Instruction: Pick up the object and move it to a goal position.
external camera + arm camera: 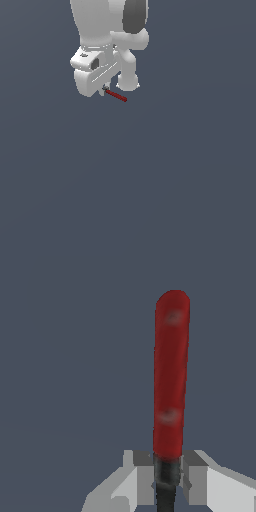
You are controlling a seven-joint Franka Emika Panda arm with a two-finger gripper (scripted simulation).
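Gripper (166,478) pinching the tool (171,376) at its dark neck, below the red handle.

Tool is at the fingertips, handle projecting outward. Judged light, rigid, slim; off-centre hold may let it pivot.

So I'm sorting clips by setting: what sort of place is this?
Likely a bare simulated scene, not a real room: a flat, featureless dark blue-grey surface, a plainly rendered white arm, and only a red-handled tool between its fingers.

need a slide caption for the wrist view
Wrist view: gripper fingers closed on the dark neck of the red-handled tool.
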